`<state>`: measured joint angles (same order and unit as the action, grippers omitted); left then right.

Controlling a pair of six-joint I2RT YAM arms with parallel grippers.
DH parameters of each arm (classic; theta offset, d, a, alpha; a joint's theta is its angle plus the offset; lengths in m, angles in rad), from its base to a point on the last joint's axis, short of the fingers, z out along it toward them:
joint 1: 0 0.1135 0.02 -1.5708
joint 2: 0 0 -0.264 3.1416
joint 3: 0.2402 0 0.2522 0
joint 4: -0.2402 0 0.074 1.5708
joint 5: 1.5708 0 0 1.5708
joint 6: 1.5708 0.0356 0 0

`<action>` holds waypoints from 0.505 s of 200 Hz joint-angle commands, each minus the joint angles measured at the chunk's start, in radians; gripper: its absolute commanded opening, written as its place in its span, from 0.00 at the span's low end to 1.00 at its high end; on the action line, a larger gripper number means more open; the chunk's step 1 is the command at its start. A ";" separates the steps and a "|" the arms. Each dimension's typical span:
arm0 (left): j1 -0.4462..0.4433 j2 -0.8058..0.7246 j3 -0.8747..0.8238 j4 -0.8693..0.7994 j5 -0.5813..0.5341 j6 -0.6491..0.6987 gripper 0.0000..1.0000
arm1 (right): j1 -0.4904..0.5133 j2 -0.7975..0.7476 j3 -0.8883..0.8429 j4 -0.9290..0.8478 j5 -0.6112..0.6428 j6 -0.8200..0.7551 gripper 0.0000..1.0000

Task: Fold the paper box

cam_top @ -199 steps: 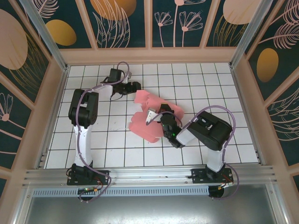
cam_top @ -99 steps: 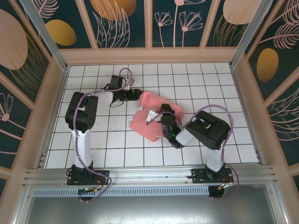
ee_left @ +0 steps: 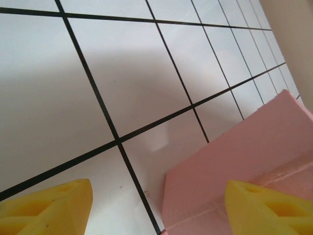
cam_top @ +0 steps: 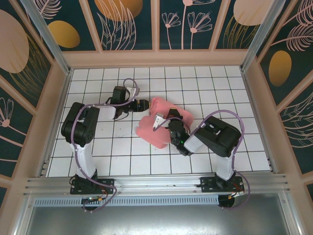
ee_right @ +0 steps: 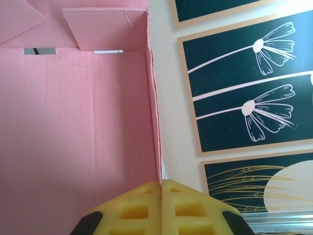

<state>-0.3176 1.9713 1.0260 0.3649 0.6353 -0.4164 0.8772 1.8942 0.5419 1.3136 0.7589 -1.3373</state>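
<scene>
Left gripper: jaws wide, empty; edge of the paper box just ahead, by its right fingertip. Right gripper: clamped shut on an upright box wall, interior to its left. Likely best: anchor with right, slide left squarely over edge, fold along crease slowly

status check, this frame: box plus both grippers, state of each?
paper box: partly folded, one wall and an end flap standing up, not closed into a box.
left gripper: open, at an edge of the card, gripping nothing.
right gripper: shut on the top edge of the raised wall.
</scene>
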 commanded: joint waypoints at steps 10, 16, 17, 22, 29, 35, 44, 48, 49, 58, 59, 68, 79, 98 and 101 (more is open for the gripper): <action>-0.013 -0.025 -0.024 0.091 0.046 -0.012 0.72 | 0.002 0.008 0.007 0.031 0.002 0.013 0.00; -0.017 -0.024 -0.025 0.092 0.051 -0.009 0.72 | 0.001 0.009 0.008 0.029 0.002 0.015 0.00; -0.017 -0.026 -0.026 0.091 0.051 -0.008 0.72 | 0.001 0.009 0.008 0.029 0.002 0.015 0.00; -0.021 -0.027 -0.026 0.092 0.054 -0.003 0.72 | 0.001 0.009 0.008 0.026 0.002 0.016 0.00; -0.027 -0.027 -0.028 0.090 0.055 0.002 0.72 | -0.001 0.010 0.009 0.025 0.002 0.018 0.00; -0.030 -0.028 -0.029 0.089 0.056 0.008 0.72 | -0.003 0.010 0.009 0.024 0.002 0.019 0.00; -0.034 -0.029 -0.033 0.089 0.056 0.011 0.72 | -0.004 0.009 0.009 0.019 0.003 0.024 0.00; -0.035 -0.029 -0.034 0.092 0.058 0.013 0.72 | -0.006 0.009 0.009 0.016 0.003 0.026 0.00; -0.035 -0.029 -0.036 0.092 0.058 0.013 0.72 | -0.006 0.008 0.009 0.016 0.003 0.026 0.00; -0.035 -0.033 -0.042 0.099 0.058 0.011 0.72 | -0.007 0.007 0.008 0.014 0.003 0.029 0.00; -0.034 -0.033 -0.042 0.100 0.057 0.011 0.72 | -0.007 0.006 0.007 0.013 0.003 0.029 0.00; -0.035 -0.035 -0.047 0.104 0.051 0.010 0.72 | -0.009 0.005 0.008 0.005 0.002 0.032 0.00; -0.036 -0.042 -0.071 0.116 0.048 0.010 0.72 | -0.010 0.004 0.007 -0.003 0.002 0.038 0.00; -0.035 -0.058 -0.100 0.154 0.047 0.005 0.75 | -0.014 -0.009 0.009 -0.031 -0.001 0.054 0.00; -0.035 -0.060 -0.105 0.160 0.049 0.004 0.75 | -0.015 -0.010 0.010 -0.037 -0.002 0.058 0.00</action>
<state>-0.3511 1.9556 0.9592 0.4519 0.6659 -0.4202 0.8711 1.8942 0.5423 1.3037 0.7589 -1.3254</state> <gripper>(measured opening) 0.739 0.052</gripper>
